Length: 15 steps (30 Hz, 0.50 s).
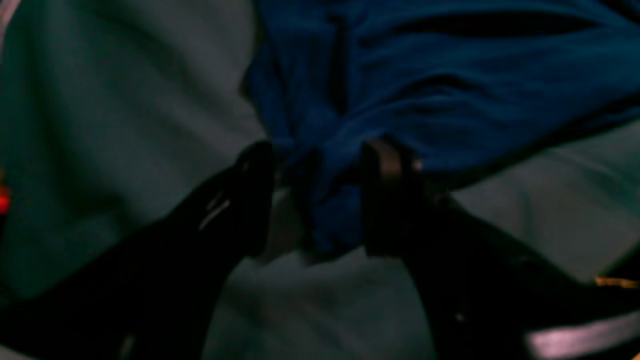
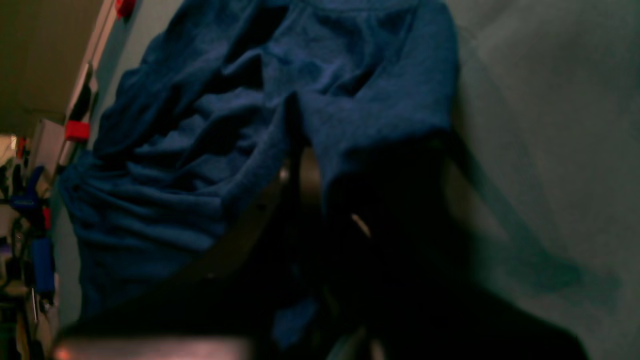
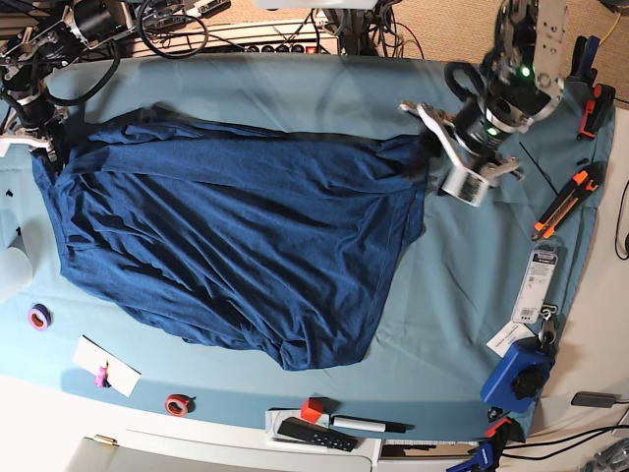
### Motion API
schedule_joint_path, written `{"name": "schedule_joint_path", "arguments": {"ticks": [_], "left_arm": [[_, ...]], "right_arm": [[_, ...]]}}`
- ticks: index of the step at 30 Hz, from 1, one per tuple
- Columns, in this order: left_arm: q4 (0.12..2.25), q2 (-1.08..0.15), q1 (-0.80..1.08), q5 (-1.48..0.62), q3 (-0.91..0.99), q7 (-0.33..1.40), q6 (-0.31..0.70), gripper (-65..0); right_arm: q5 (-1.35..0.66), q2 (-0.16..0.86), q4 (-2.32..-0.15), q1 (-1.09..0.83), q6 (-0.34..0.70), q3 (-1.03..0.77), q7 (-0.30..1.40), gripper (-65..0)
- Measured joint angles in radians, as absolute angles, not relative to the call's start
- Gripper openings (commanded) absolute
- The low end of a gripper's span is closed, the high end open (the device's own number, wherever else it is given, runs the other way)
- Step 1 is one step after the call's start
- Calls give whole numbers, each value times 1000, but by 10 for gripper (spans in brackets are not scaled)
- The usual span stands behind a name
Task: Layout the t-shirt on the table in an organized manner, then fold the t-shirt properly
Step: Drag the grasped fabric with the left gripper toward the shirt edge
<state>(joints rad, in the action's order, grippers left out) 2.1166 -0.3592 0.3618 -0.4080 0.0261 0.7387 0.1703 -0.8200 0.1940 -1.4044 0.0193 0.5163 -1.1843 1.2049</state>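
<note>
The shirt [image 3: 236,246] lies spread across the table [image 3: 462,324], wrinkled, its lower edge sagging toward the near side. At the left of the base view, the right gripper [image 3: 39,133] sits at the shirt's far-left corner; its wrist view shows the jaws closed together on a fold of fabric, though the contact point itself is dark. At the right, the left gripper [image 3: 425,157] is open at the opposite corner; its wrist view shows two dark fingers [image 1: 255,170] standing apart, with bunched cloth in view by them. They do not press the cloth, but whether they straddle it or stand clear of it cannot be told. The step in hand appears to be the layout stretch. To perform it well, confirm that the left fingers close firmly on the corner before any pull. Then draw both corners apart in line, keeping them low over the table so that the far edge comes straight. Avoid lifting one side first, as the loose near hem is likely to drag and fold under.
</note>
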Motion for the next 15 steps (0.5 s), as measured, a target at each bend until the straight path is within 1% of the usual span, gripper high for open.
{"name": "schedule_joint_path", "arguments": {"ticks": [3,7,10,15], "left_arm": [[2030,-346,356,-486,93,742,189,-365],[1948,-288,351,-656,230,754,260,-365],[1926,-245,352,-790,325,821,318,-364],[1903,-239,351,-828,369,838,319,-363]], "right_arm": [[-821,194,-1407,14,516,-1184,1205,-650],[-820,194,-1407,2,516,-1183,1205,-650],[-824,194,-1407,4,517,-1182,1205,-650],[-823,194,-1407,3,516,-1182,1205,-650]]}}
